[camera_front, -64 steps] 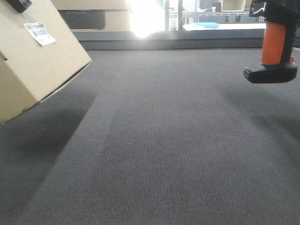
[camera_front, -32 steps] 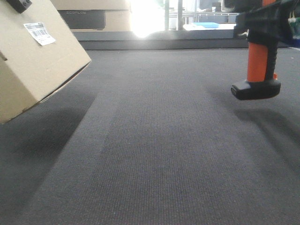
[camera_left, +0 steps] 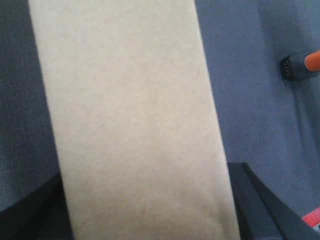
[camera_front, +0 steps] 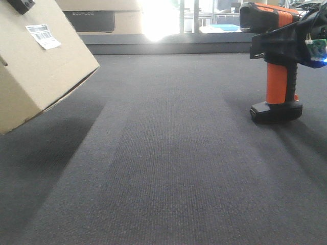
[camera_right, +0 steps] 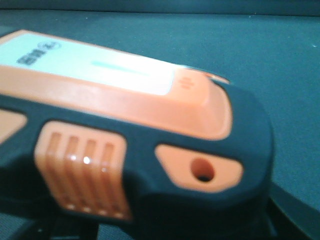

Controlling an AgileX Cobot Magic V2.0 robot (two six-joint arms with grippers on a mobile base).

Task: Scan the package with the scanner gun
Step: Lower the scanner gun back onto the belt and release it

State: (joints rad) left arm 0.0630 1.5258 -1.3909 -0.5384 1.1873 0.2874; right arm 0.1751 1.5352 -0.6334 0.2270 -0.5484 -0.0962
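Both jaws of the right gripper (camera_front: 280,47) are clenched on the scanner gun (camera_front: 276,81) just under its head, so the handle stands upright. Its flat foot seems to touch the grey carpet (camera_front: 168,168), though this low view does not let me be sure. The black nose of the head looks toward the robot's left. On that side, well apart, the left gripper (camera_left: 145,215) grasps the package (camera_front: 36,71), which hangs tilted above the carpet. The barcode sticker (camera_front: 43,36) sits on the face turned to the front camera. I judge the nose must swing toward that face to read it.
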